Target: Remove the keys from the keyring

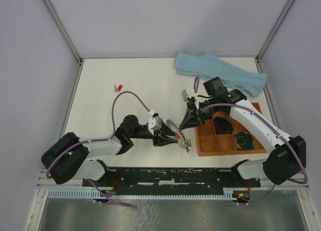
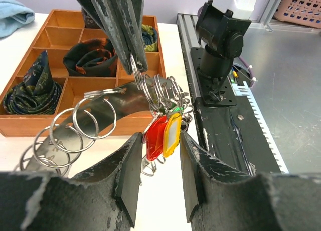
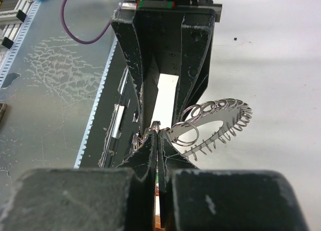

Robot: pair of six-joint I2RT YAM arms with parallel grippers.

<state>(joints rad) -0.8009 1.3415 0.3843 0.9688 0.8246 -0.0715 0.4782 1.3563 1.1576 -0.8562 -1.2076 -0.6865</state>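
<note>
1. Slippage comes first. My right tool [image 3: 157, 137] is shut tight on one small wire loop [image 2: 136, 73] of the keyring [image 2: 128, 103]. The ring seems lifted between my two arms, just at 9 o'clock of the tray [image 2: 75, 123]. That is thin metal in a narrow pinch, so a sideways tug could pull it free and drop the ring onto the worktop [image 1: 125, 75].
2. Grip on the keys [image 2: 163, 136] is uncertain. My left tool [image 2: 160, 163] stands about half open, with the red and yellow ones between its pads [image 2: 128, 176]. I cannot tell whether the pads press them or only flank them. If they only flank, a pull takes nothing.
3. Two keys lie stacked, with a green one behind. Closing on both and pulling would load several split rings together, and I doubt any would unwind.
4. A straight pull will probably not open a split ring. I judge it would bend the wire or drag the keyring out of my right tool instead.
5. Neighbouring rings crowd the keys. They could snag my pads or tangle as I twist.
6. A freed key could spring away, into the tray at 3 o'clock or off the near edge at 6 o'clock.
</note>
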